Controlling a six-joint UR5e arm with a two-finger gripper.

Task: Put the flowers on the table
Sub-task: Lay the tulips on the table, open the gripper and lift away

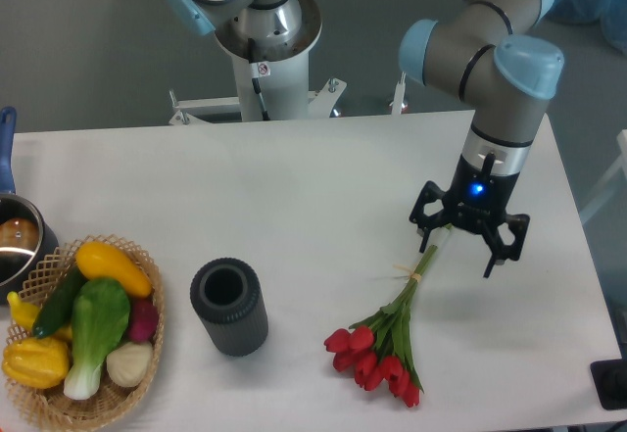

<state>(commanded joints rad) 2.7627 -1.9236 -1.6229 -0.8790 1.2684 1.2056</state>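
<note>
The flowers [380,357], a tied bunch of red tulips with green stems, lie on the white table [294,187] at the front right. The blooms point toward the front edge and the stems run up and to the right. My gripper [457,259] hangs over the stem ends with its jaws spread wide. The pale stem tips lie just inside the left finger [424,244]. I cannot tell whether the finger touches them. The black vase [229,307] stands upright and empty to the left of the flowers.
A wicker basket [49,265] of colourful vegetables sits at the front left corner. A metal pot [15,241] with a blue handle stands at the left edge behind it. The arm's base [265,30] rises behind the table's far edge.
</note>
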